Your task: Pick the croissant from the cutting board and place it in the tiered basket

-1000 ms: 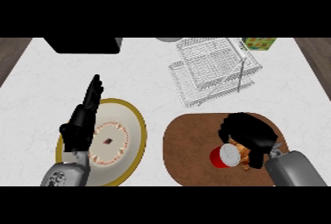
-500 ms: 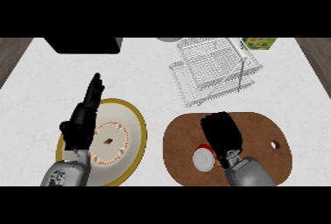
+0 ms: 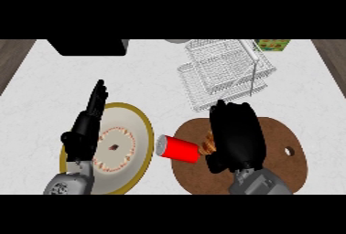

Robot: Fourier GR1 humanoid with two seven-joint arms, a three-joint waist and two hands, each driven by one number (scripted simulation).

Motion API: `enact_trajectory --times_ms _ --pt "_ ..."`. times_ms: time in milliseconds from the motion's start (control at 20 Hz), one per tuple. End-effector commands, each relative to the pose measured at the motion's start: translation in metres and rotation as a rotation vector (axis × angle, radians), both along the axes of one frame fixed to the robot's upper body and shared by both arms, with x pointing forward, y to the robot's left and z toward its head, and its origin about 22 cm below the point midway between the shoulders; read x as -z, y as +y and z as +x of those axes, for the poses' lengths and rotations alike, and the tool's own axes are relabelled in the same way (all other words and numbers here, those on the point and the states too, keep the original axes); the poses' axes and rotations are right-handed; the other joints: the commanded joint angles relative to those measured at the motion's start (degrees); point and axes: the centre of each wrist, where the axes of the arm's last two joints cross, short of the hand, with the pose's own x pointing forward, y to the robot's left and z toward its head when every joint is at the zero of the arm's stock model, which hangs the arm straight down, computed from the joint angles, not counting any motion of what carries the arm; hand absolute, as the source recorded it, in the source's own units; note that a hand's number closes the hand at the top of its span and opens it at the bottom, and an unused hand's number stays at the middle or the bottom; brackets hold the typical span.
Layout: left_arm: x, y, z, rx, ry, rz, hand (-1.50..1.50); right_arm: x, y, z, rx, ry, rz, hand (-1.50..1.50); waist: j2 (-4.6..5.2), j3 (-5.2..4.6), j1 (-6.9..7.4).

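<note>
right hand (image 3: pixel 233 137) curled round croissant (image 3: pixel 208 147) on cutting board (image 3: pixel 280 137).

Bare surface (image 3: pixel 155 87) lies open left of the wire basket (image 3: pixel 226 73); a red can (image 3: pixel 177 148) blocks the board's (image 3: pixel 280 137) left edge.

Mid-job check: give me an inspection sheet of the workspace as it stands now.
Surface: white counter.
Job's things: croissant on the brown cutting board, mostly hidden by the right hand; wire tiered basket behind the board.
Clutter: red can lying at the board's left edge; plate; black box; green box.
Hands: right hand curled over the croissant; left hand open above the plate.
Cables: nothing seen.
Surroundings: wooden floor at both sides.
</note>
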Motion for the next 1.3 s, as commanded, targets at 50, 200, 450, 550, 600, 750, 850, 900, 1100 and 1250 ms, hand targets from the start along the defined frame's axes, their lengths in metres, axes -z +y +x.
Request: enact_trajectory --times_ms 50,200,450,550,600,750,850,900,1100,1250 --pt "-0.015 0.005 0.015 0.014 0.002 -0.001 0.00 -0.074 0.002 -0.027 0.012 -0.114 0.077 1.50 -0.01 0.01 0.08" --pt "-0.016 0.002 0.024 0.008 0.001 -0.015 0.00 -0.109 -0.011 -0.024 0.030 -0.144 0.126 1.50 0.16 0.01 0.05" --pt "-0.007 -0.012 0.008 0.008 -0.015 -0.008 0.00 -0.149 -0.010 -0.014 0.076 -0.144 0.156 1.50 0.09 0.01 0.47" --pt "-0.005 0.000 0.005 0.018 0.006 0.001 0.00 -0.159 -0.027 -0.012 0.069 -0.159 0.251 1.50 0.08 0.03 0.33" --pt "0.000 -0.005 0.002 0.012 -0.010 0.013 0.00 -0.152 -0.033 0.007 0.072 -0.132 0.335 1.50 0.20 0.04 0.60" --pt "0.001 -0.005 0.012 0.029 -0.010 0.018 0.00 -0.164 -0.027 0.024 0.073 -0.130 0.462 1.50 0.28 0.03 0.78" --pt "-0.006 -0.005 0.018 0.024 -0.006 -0.013 0.00 -0.168 -0.009 0.044 0.068 -0.122 0.423 1.50 0.37 0.03 0.65" --pt "0.000 -0.008 0.010 0.016 0.002 0.014 0.00 -0.176 0.003 0.044 0.079 -0.128 0.383 1.50 0.30 0.03 0.72" --pt "0.000 0.000 0.013 0.025 0.001 -0.008 0.00 -0.171 0.002 0.074 0.105 -0.152 0.406 1.50 0.47 0.03 0.69" --pt "0.006 0.007 0.009 0.009 -0.011 0.009 0.00 -0.185 -0.011 0.090 0.139 -0.192 0.343 1.50 0.48 0.03 0.66"
